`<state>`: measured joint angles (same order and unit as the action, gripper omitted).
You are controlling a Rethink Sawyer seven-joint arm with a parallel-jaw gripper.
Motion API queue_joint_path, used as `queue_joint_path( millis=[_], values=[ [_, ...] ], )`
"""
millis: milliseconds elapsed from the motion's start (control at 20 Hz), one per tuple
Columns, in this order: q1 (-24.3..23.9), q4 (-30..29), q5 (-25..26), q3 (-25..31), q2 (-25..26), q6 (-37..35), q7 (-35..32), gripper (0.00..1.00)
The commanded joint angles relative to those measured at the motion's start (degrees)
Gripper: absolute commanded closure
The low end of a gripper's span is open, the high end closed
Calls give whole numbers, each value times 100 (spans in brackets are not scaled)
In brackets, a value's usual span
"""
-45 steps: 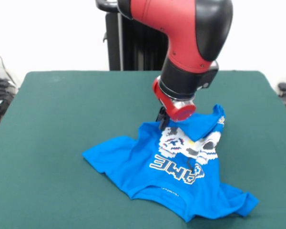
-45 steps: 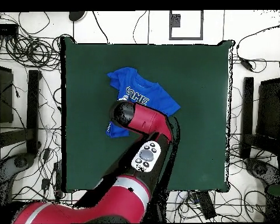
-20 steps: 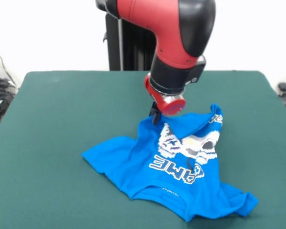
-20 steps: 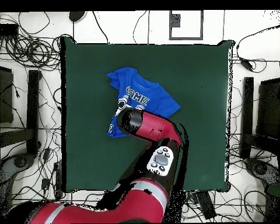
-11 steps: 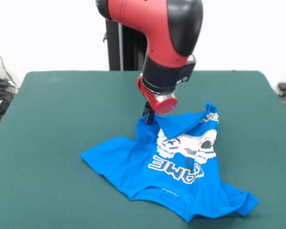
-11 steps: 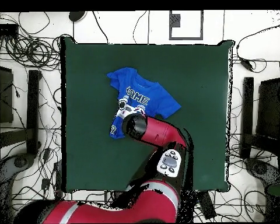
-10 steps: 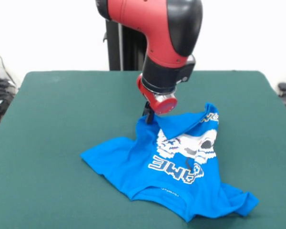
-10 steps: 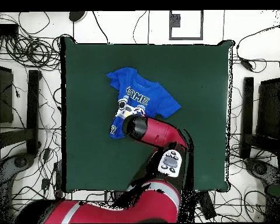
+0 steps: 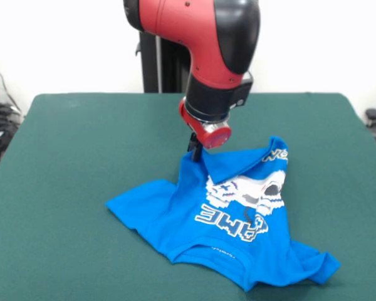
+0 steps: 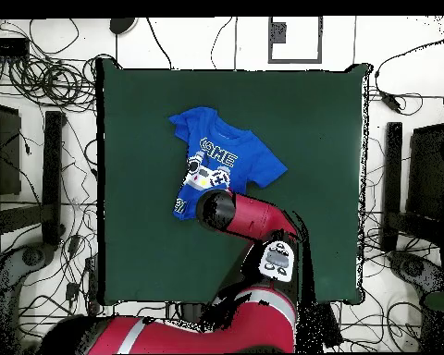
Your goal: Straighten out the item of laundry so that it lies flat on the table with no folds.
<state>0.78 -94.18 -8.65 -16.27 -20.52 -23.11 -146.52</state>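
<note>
The blue T-shirt (image 9: 229, 216) lies print side up on the green table (image 9: 81, 150), right of centre and toward the near edge. Its far hem is folded over onto the print, and the near right sleeve (image 9: 314, 266) is crumpled. My gripper (image 9: 195, 149) sits at the shirt's far left corner, mostly hidden behind the red wrist. It is shut on the cloth, which rises to it in a small peak. In the overhead view the shirt (image 10: 228, 155) lies left of the table's (image 10: 318, 139) centre, and the arm (image 10: 233, 211) covers the gripper.
The black pedestal (image 9: 161, 63) stands at the table's far side. Cables (image 10: 50, 74) and dark stands (image 10: 420, 185) surround the table on the floor. Bare green felt stretches left of the shirt in the front view.
My gripper has moved left and a little toward the pedestal with the shirt's far corner in it. The folded hem still lies over the top of the print.
</note>
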Motion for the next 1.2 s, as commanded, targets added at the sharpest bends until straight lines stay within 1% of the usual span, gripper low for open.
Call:
queue_joint_path(
  millis=[50, 350, 550, 850, 950, 1200],
  values=[
    [-42, -588, 385, 772, 38, 433, -29, 100],
    [-48, -992, 749, 586, -244, 696, -55, 100],
    [-229, -1297, 982, 623, -380, 930, -57, 100],
    [-631, -1644, 1357, 763, -421, 1373, -38, 100],
    [-693, -1728, 1456, 787, -455, 1452, -66, 100],
    [-950, -1767, 1725, 937, -333, 1714, -100, 100]
  ],
)
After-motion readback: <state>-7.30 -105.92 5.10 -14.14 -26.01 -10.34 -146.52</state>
